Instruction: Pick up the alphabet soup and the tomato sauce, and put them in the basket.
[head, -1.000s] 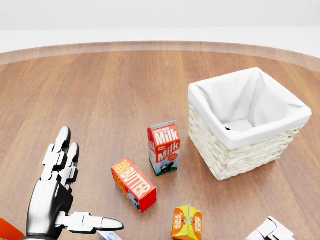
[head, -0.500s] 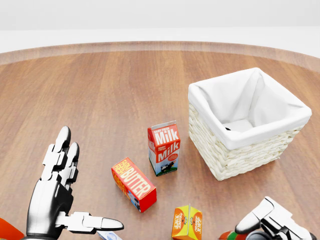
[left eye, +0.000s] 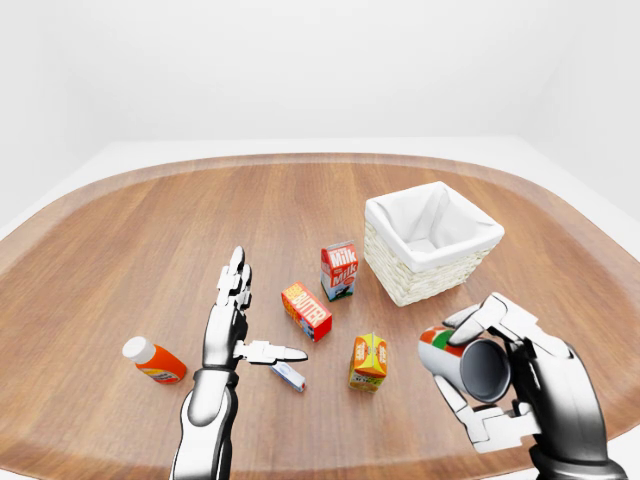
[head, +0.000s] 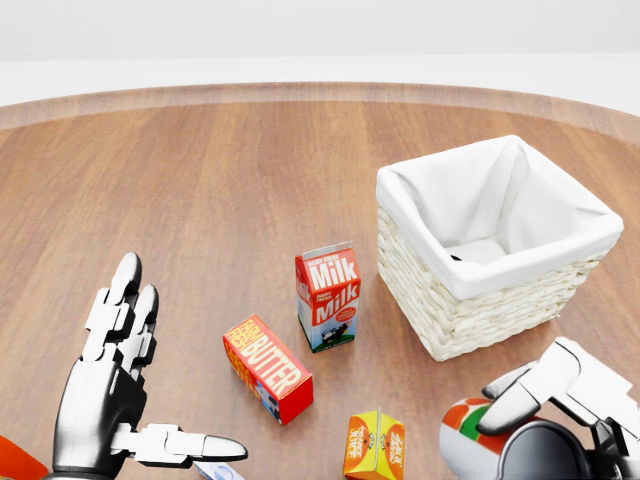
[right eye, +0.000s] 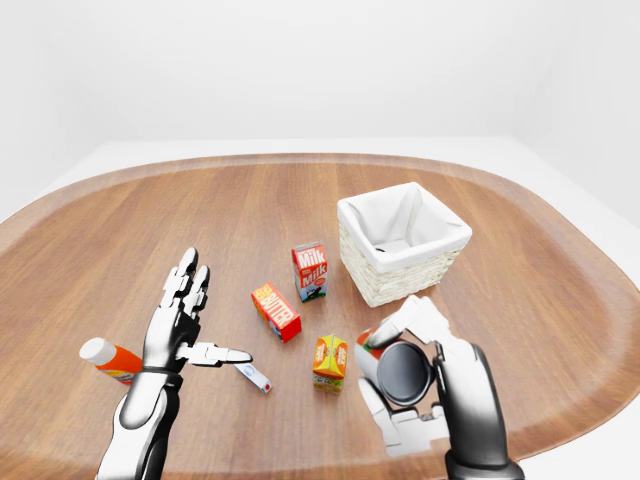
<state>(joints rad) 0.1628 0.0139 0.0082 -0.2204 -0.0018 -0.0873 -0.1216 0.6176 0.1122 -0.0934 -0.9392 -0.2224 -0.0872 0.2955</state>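
My right hand (left eye: 482, 372) is at the lower right of the left-eye view, its fingers shut round a can (left eye: 437, 344). The can has a white, red and green label, and its dark end faces the camera. The label is too small to tell soup from sauce. The can is held in the air, lower in the view than the basket (head: 470, 305), a white-lined wicker box that stands upright on the wooden table. My left hand (left eye: 262, 315) hovers open at the left with flat fingers and thumb out, holding nothing. No second can shows.
A milk carton (head: 328, 298) stands left of the basket, with a butter box (head: 267, 368) and a yellow-orange carton (head: 375, 447) lower down. An orange bottle with a white cap (left eye: 155, 362) and a small tube (left eye: 288, 376) lie near my left hand. The round table's edge runs close below.
My right hand has risen into the head view from the bottom right with the can in it. The left hand and the table's things have not moved.
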